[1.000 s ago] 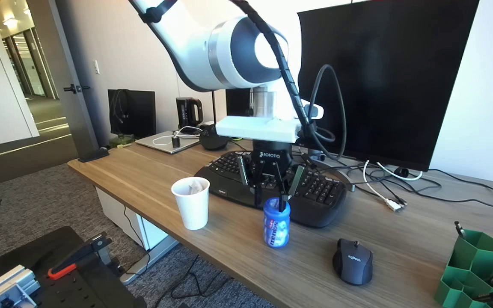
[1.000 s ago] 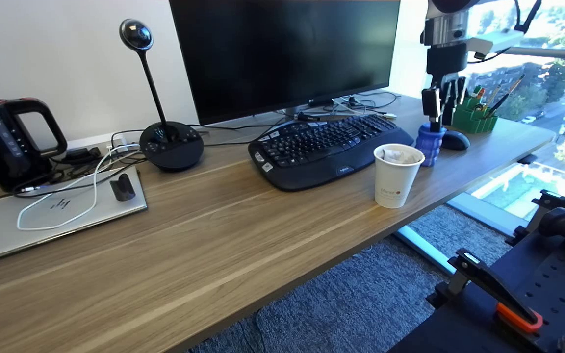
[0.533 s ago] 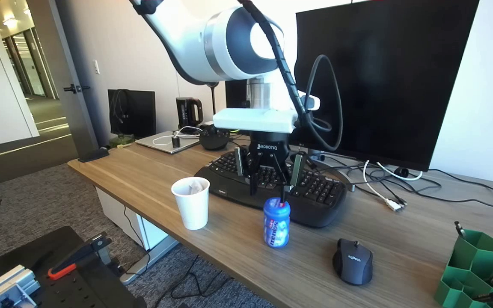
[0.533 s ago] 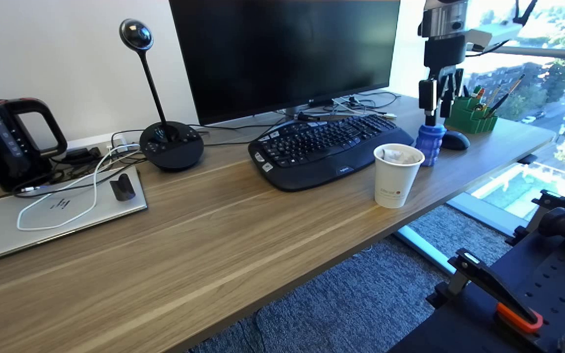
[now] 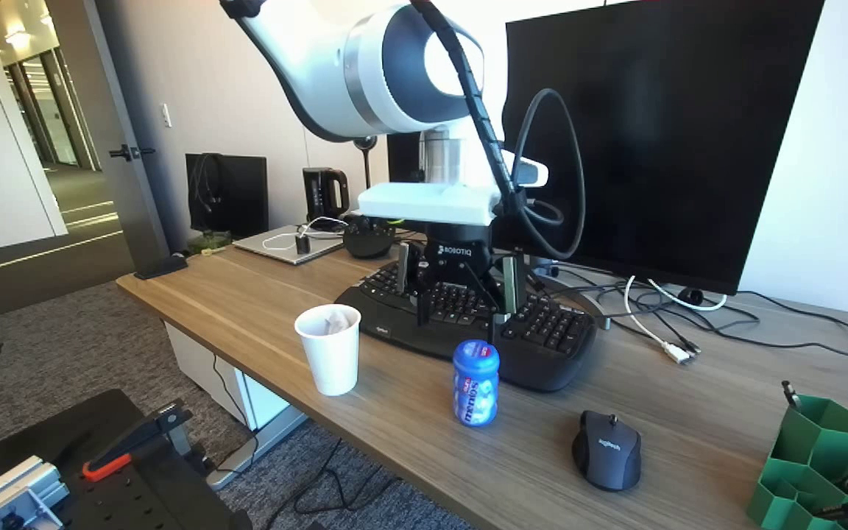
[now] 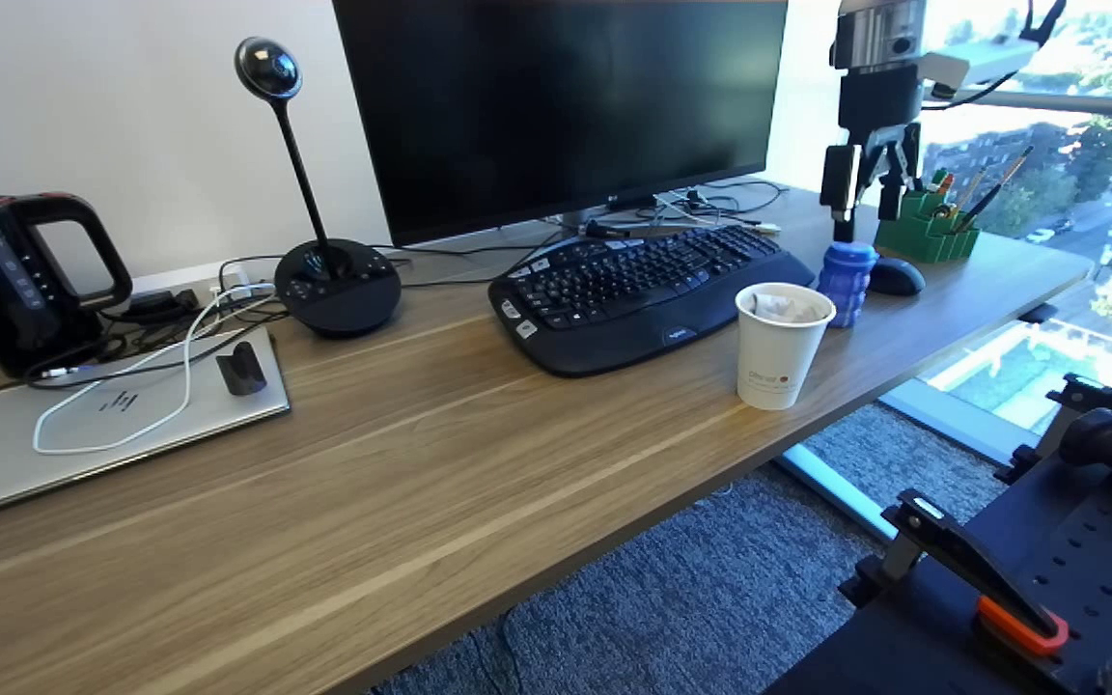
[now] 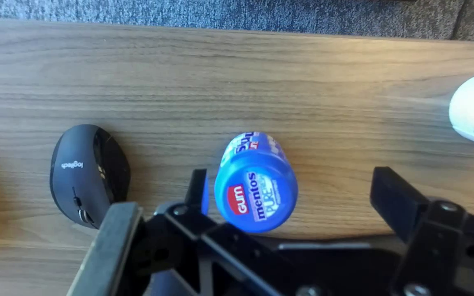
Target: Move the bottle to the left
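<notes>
A labelled blue cylindrical plastic bottle point(image 5: 476, 386) stood upright on a wood-grain desk point(image 5: 247, 294), between a black curved keyboard point(image 5: 447, 337) and the desk's long edge. Clock positions were read in an exterior view, with the bottle at dial centre.

A black two-finger gripper point(image 5: 458, 320) was positioned above the bottle, just short of twelve o'clock. Its jaws stood wide apart. In the wrist view, the bottle's blue lid point(image 7: 257, 195) appeared within the gap, close to one of the fingers point(image 7: 196, 189) and well clear of its counterpart. Contact between the closer finger and the lid could not be determined. A white jointed arm point(image 5: 372, 81) extended from the gripper toward eleven o'clock.

The keyboard lay at twelve o'clock, near the bottle. A white paper cup point(image 5: 333, 361), upright with a pale item point(image 5: 336, 322) inside, stood between nine and ten o'clock, apart from the bottle. A dark grey computer mouse point(image 5: 608, 453) lay at four o'clock. A green pen holder point(image 5: 810, 427) of hexagonal cells stood between three and four o'clock, well apart. A large black monitor point(image 5: 659, 140) stood at one o'clock, behind the keyboard. A flat silver laptop point(image 5: 323, 243) lay at ten o'clock.
</notes>
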